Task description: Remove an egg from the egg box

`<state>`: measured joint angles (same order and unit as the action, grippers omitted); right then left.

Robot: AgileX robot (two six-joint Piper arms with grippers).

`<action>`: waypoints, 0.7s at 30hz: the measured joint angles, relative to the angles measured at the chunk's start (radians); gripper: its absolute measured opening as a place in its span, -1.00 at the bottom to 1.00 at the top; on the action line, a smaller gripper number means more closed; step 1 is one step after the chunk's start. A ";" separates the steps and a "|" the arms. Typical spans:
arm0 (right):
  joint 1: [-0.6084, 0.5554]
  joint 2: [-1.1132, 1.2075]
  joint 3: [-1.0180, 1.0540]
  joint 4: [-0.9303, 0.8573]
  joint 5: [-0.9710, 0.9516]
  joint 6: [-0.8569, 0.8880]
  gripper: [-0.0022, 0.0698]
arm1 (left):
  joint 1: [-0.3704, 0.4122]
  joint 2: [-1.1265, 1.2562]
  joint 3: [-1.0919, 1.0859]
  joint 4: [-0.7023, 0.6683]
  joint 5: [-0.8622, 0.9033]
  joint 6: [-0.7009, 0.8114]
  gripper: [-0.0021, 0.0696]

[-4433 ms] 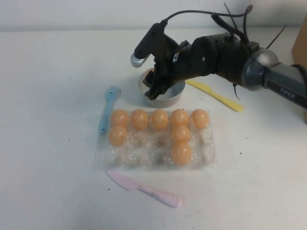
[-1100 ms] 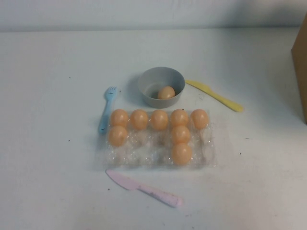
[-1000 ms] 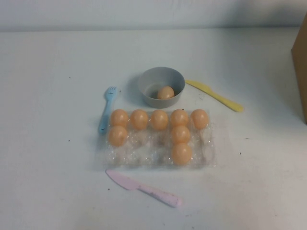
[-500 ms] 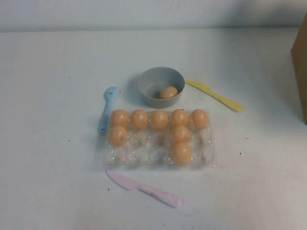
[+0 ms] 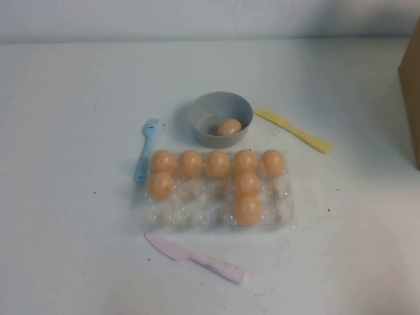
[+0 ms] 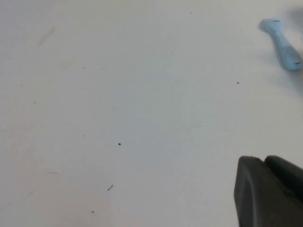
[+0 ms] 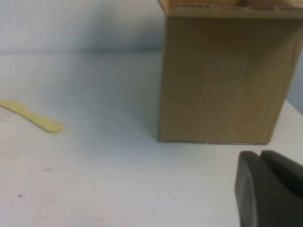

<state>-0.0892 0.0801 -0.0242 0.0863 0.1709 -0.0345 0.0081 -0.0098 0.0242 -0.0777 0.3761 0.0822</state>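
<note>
Right gripper (image 7: 270,189) gone from bowl (image 5: 220,100) with egg (image 5: 229,126); it and left gripper (image 6: 270,191) cut off, both empty.

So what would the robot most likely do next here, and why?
Probably nothing more than finish parking. One egg already lies in the grey bowl, out of the egg box. The left pincer hangs over bare table near the blue fork; the right pincer is still moving by the cardboard box.

Both hands (image 6: 270,189) (image 7: 270,189) off-table, left parked, right still moving.
</note>
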 joint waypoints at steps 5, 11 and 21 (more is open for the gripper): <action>-0.052 -0.080 0.047 -0.002 0.048 0.035 -0.99 | 0.000 0.000 0.000 0.000 0.000 0.000 -0.95; -0.052 -0.087 0.051 0.052 0.194 0.035 -0.99 | 0.000 0.000 0.000 0.000 0.000 0.000 -0.95; 0.065 -0.087 0.051 0.058 0.206 -0.013 -0.99 | 0.000 0.000 0.000 0.000 0.000 0.000 -0.95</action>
<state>-0.0247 -0.0074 0.0264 0.1440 0.3768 -0.0473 0.0081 -0.0098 0.0242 -0.0777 0.3761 0.0822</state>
